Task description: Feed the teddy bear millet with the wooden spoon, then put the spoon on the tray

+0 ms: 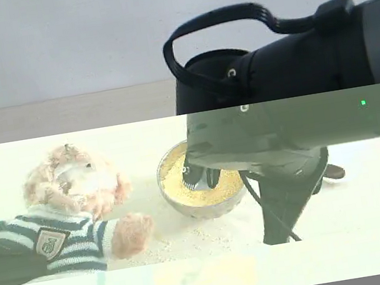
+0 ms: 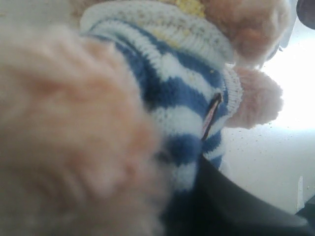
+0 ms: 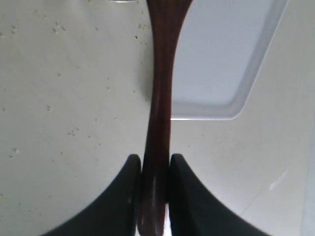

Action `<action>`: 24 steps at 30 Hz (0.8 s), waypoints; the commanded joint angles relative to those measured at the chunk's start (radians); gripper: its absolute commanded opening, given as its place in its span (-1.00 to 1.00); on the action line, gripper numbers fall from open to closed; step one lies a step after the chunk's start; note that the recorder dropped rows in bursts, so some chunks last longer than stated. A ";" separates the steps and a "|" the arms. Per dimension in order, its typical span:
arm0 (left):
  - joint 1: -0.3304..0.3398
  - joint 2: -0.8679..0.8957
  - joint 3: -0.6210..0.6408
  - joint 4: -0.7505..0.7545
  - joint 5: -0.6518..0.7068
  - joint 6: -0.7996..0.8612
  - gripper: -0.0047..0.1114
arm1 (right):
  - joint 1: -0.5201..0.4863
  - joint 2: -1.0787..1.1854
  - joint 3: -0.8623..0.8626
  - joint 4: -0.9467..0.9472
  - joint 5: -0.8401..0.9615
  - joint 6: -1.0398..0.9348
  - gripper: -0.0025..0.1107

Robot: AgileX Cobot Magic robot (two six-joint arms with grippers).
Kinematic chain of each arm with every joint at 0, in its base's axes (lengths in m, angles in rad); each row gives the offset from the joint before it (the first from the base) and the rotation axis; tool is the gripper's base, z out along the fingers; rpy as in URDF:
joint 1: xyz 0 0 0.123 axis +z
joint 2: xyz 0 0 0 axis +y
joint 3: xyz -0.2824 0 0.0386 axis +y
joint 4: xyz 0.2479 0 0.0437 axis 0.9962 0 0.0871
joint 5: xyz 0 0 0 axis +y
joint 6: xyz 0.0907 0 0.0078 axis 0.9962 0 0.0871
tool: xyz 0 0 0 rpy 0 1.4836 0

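The right gripper pinches the wooden spoon, its bowl cut off, beside the tray rim; teddy bear fur blocks the left gripper, so its opening is unreadable.

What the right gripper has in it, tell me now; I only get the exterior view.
Observer: The right gripper is shut on the wooden spoon, pinching the thin handle near its end.
Operator: Find me the tray.
Observer: The tray shows in the right wrist view, flat on the table behind the spoon's handle, with one rounded corner in frame.
Operator: Report the left wrist camera.
Observer: It sits very close to the teddy bear; the striped shirt and a fluffy paw fill most of the picture.
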 commanded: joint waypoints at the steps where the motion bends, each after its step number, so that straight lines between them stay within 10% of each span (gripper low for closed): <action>1: 0.002 -0.009 0.004 -0.014 0.010 0.002 -0.83 | -0.001 -0.012 -0.006 0.055 -0.057 0.118 -0.96; 24: 0.002 -0.009 0.004 -0.014 0.010 0.002 -0.83 | -0.001 -0.484 0.390 0.106 -0.779 0.675 -0.96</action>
